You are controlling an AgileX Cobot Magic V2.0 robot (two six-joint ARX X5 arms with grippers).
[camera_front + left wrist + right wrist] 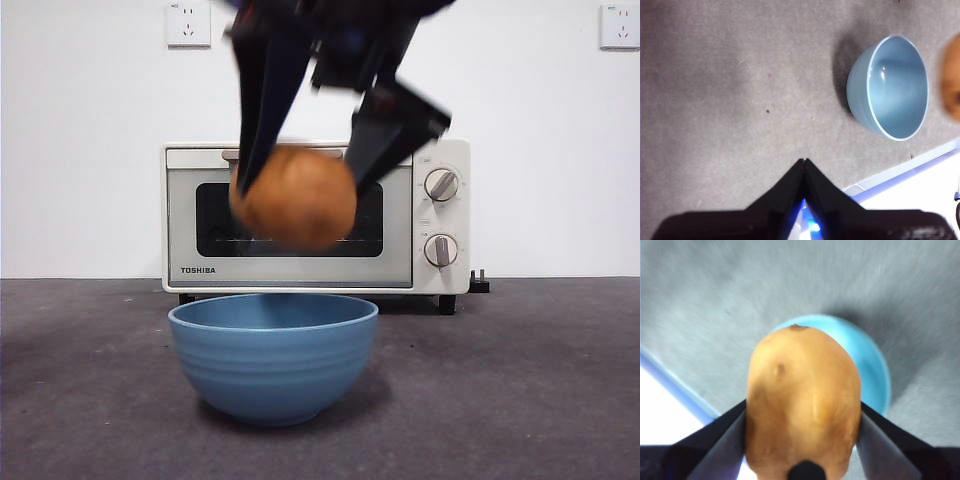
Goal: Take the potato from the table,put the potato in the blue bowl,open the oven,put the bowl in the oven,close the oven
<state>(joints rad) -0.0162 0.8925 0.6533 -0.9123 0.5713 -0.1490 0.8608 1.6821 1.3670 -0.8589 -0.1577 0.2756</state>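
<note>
Blue bowl sitting closest on the table, upright, nothing inside it. Right pincer is coming in from above, big and dark, its two jaws clamping the potato from either side. Potato is hanging in the air directly over the bowl, clear of the rim, not touching it. From the right wrist, the potato is filling the space between the jaws with the bowl showing beneath. Behind stands the oven, door shut, both knobs on its right side. Left pincer is waiting well apart from the bowl, jaws pressed together on nothing, hovering over bare table.
</note>
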